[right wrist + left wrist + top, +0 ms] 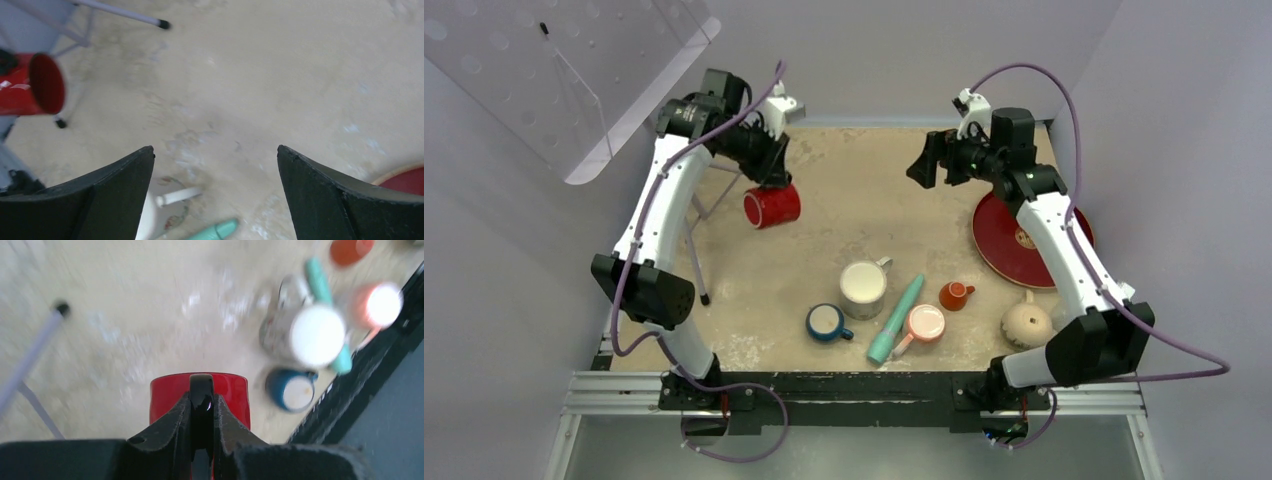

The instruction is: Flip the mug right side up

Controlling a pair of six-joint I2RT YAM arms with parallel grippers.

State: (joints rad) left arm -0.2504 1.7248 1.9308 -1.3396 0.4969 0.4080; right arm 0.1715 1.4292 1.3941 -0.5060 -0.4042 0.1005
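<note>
Sitting mouth-down at the lower right of the top view, the beige mug (1027,322) rests on the surface (854,200), close beside the right arm's lower link and below the red plate (1009,240). The right tool (215,150) hangs wide open at upper right. The left tool (201,392), upper left, is clamped on the dark handle of a red mug (231,395).
</note>
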